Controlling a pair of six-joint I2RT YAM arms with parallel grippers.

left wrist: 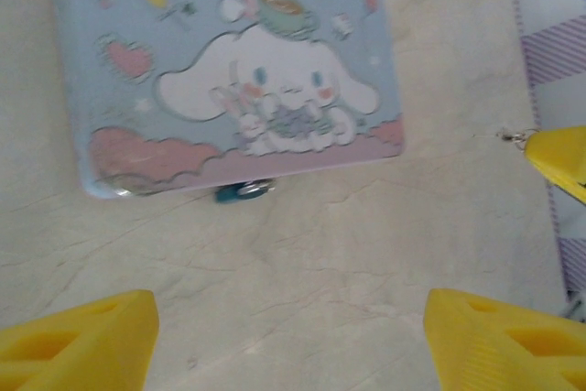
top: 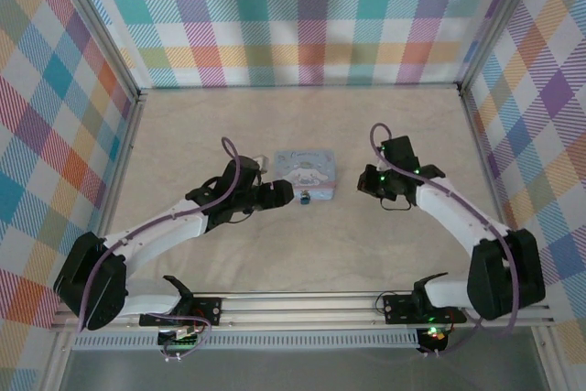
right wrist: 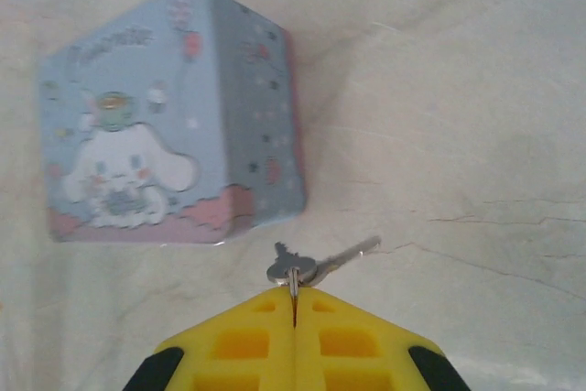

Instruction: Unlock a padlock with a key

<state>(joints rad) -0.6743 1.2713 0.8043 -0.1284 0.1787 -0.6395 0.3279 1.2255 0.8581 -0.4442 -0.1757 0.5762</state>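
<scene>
- Line of curly script (right wrist: 114,40) printed on the lid of the light-blue box (right wrist: 247,107), above the white cartoon character (right wrist: 124,167); too blurred to spell out.
- Same lid from the top camera: only a faint pale streak near the far edge, not readable.
- On the left wrist camera, lid decorated with small pictures, no legible letters.
- No readable numbers, brands or signs elsewhere.

Blue box (left wrist: 229,70), padlock (left wrist: 243,191) at edge (partly hidden)
</scene>
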